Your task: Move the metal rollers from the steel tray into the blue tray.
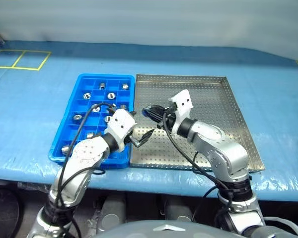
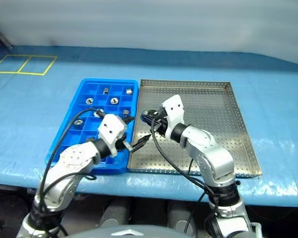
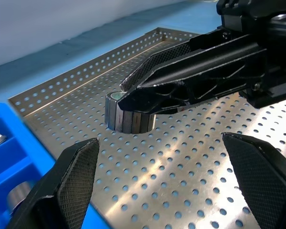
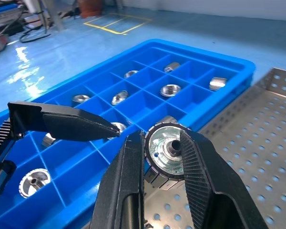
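Right gripper [image 4: 164,157] clamps one metal roller [image 4: 168,151] above steel tray [image 1: 223,114], beside blue tray [image 1: 89,106] | left gripper [image 3: 162,176] wide, empty | no writing legible | roller's sides partly hidden by fingers
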You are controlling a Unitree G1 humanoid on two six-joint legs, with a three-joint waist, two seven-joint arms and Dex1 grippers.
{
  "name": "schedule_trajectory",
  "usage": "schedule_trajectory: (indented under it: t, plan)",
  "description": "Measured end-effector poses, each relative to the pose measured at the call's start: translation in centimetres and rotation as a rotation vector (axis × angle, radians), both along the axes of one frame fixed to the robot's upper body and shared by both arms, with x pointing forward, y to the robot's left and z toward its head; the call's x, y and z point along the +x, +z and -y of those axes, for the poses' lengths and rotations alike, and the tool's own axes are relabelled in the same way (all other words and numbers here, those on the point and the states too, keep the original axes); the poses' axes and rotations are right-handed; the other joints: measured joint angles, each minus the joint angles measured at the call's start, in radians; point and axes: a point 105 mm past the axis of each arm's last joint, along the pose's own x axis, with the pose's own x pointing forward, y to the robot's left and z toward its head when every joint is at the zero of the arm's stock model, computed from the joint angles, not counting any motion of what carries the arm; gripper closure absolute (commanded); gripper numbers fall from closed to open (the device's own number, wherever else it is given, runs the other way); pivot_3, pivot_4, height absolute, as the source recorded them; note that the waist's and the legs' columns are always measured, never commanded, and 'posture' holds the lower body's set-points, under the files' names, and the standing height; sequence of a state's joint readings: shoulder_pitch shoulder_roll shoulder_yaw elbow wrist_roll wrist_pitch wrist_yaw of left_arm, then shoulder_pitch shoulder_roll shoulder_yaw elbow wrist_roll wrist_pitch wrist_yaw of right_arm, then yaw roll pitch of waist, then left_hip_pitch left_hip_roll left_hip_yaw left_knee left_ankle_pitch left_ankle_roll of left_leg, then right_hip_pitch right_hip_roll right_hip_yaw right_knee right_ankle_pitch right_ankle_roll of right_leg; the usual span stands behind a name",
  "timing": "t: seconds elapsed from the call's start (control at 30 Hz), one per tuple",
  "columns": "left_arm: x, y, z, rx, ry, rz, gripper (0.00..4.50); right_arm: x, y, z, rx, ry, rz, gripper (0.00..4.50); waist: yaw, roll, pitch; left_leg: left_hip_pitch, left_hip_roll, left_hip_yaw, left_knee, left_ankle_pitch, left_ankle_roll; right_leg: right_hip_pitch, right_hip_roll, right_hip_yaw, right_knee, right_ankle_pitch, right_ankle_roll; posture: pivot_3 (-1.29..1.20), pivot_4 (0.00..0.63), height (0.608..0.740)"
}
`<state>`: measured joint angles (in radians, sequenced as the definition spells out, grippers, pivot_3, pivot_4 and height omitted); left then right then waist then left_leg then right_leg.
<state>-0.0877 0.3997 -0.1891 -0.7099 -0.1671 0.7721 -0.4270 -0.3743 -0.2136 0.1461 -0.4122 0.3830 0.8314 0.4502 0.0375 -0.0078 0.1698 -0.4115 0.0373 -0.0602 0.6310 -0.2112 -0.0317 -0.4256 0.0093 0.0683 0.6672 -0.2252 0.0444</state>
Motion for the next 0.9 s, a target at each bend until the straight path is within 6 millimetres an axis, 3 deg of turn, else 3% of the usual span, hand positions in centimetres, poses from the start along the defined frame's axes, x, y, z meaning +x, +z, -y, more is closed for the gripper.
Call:
schedule_trajectory:
  t: [0.2,0.33,0.57,0.9]
  plan:
    - [-0.5,0.9,-3.6,0.044,0.190,0.033,0.00,-0.4,-0.3,-2.5,-0.006,0.130,-0.006,3.75,0.063,0.000,0.000,0.000,0.000,0.000,0.000,0.000,0.000,0.000,0.000,-0.001,0.000,0.000,-0.001,0.44,0.150,0.740]
    - [-0.2,0.6,-5.3,0.069,0.288,0.026,0.00,-0.7,-1.7,-3.6,-0.040,0.175,-0.043,3.75,0.099,0.000,0.000,0.000,0.000,0.000,0.000,0.000,0.000,0.000,-0.001,-0.001,-0.001,-0.001,-0.001,0.45,0.150,0.740]
    - [-0.1,0.3,-5.4,0.076,0.303,0.019,0.00,-0.2,-4.6,-2.7,-0.162,0.123,-0.082,3.75,0.142,-0.001,0.000,-0.001,0.000,0.000,0.000,0.000,0.000,0.000,-0.001,-0.001,-0.002,-0.002,-0.003,0.42,0.150,0.740]
    - [0.3,-0.3,-5.2,0.082,0.293,-0.006,0.00,-0.5,-5.1,-2.3,-0.167,0.103,-0.098,3.75,0.147,-0.001,0.000,-0.001,0.000,0.000,0.000,0.000,0.000,-0.001,0.000,-0.001,-0.002,-0.002,-0.004,0.40,0.150,0.740]
